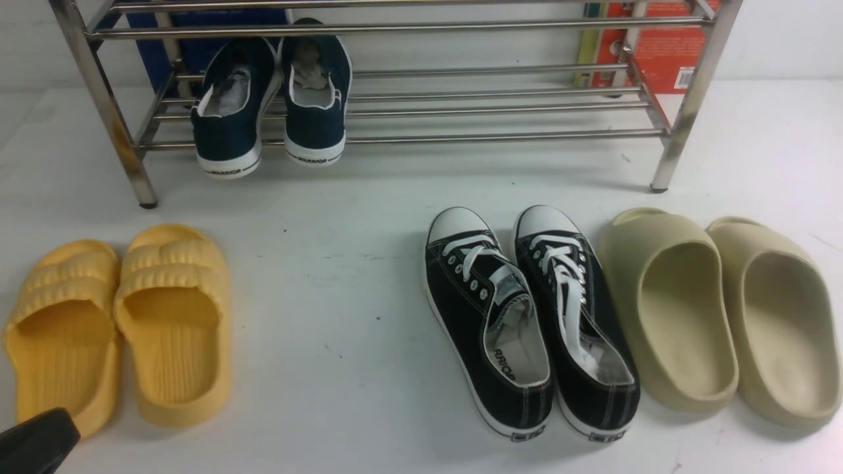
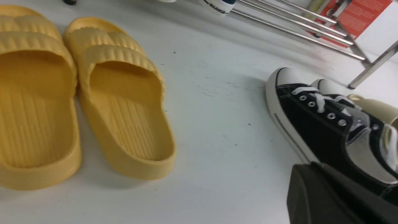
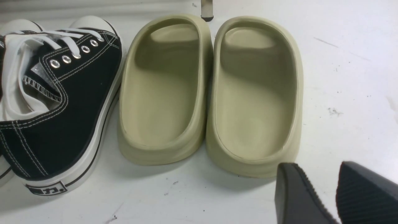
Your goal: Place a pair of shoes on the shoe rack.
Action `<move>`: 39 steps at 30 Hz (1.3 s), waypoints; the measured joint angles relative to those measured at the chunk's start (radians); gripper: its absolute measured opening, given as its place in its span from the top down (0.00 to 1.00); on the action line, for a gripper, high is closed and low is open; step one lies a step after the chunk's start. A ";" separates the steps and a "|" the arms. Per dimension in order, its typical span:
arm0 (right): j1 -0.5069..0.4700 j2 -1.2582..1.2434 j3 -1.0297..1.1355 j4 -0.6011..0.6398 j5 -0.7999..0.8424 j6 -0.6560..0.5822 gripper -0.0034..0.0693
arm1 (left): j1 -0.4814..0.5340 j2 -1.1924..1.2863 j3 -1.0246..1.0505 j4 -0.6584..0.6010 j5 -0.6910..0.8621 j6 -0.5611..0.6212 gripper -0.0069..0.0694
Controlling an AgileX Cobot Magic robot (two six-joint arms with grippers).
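Note:
The pair of navy slip-on shoes rests on the lower tier of the steel shoe rack (image 1: 500, 138), toward its left end, heels facing me. The left shoe (image 1: 230, 125) and right shoe (image 1: 316, 112) lie side by side, their heels overhanging the front tube. One white heel (image 2: 219, 4) shows in the left wrist view, beside the rack tubes (image 2: 298, 34). My left gripper (image 1: 36, 441) is raised at the near left, next to the yellow slides, shut and holding nothing; its tip (image 2: 311, 169) reads as one block. My right gripper (image 3: 317, 168) is open over bare table near the beige slides.
Yellow slides (image 1: 118, 322) lie at the near left, black lace-up sneakers (image 1: 527, 316) in the middle, and beige slides (image 1: 718, 309) at the right. A red box (image 1: 665, 46) and a blue box (image 1: 197, 39) stand behind the rack. Rack legs (image 1: 678, 131) stand on the table.

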 joint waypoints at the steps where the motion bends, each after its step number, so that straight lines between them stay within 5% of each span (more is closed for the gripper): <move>1: 0.000 0.000 0.000 0.000 0.000 -0.001 0.62 | 0.000 0.000 0.000 0.022 0.012 -0.001 0.93; 9: 0.000 0.000 0.000 0.000 0.000 -0.001 0.62 | 0.066 -0.058 0.093 0.046 -0.094 0.069 0.93; 17: 0.000 0.000 0.000 0.000 0.000 -0.001 0.62 | 0.311 -0.162 0.367 -0.127 -0.258 0.239 0.93; 39: 0.000 0.000 0.000 0.000 0.000 0.000 0.62 | 0.316 -0.162 0.379 -0.124 -0.227 0.239 0.93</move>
